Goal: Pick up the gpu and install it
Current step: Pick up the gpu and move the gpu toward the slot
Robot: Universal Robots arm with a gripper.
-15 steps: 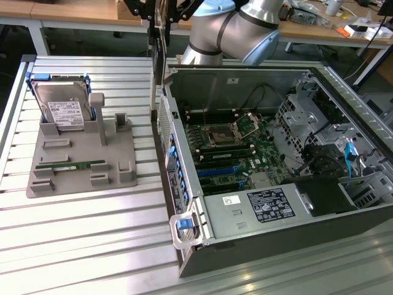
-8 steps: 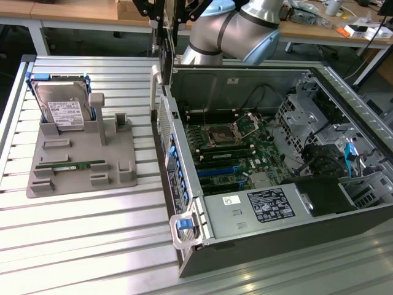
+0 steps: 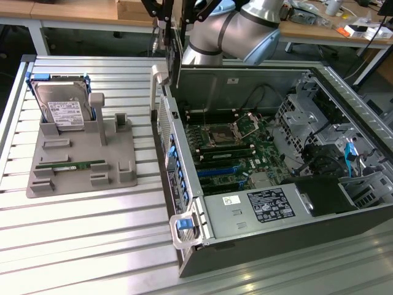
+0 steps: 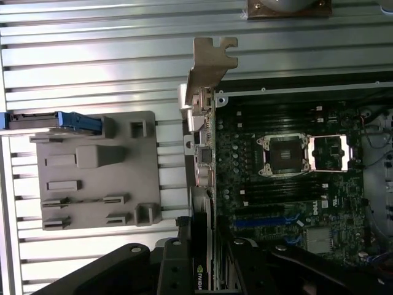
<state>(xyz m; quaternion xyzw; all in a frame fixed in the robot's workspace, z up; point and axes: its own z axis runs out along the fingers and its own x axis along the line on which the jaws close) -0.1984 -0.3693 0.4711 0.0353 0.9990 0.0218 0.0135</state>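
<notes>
Your fingers (image 4: 175, 270) gripped the gpu (image 4: 202, 160), a thin dark card seen edge-on, silvery-tan bracket (image 4: 209, 67) at its end.

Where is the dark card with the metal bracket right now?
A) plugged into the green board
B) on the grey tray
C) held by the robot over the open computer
C: the gripper clamps the thin dark card with a silvery-tan metal bracket, above the open black computer case's edge.

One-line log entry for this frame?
gripper: shut on gpu | gpu: edge-on, raised over open case wall, not seated | hard drive, memory stick: on tray
</notes>
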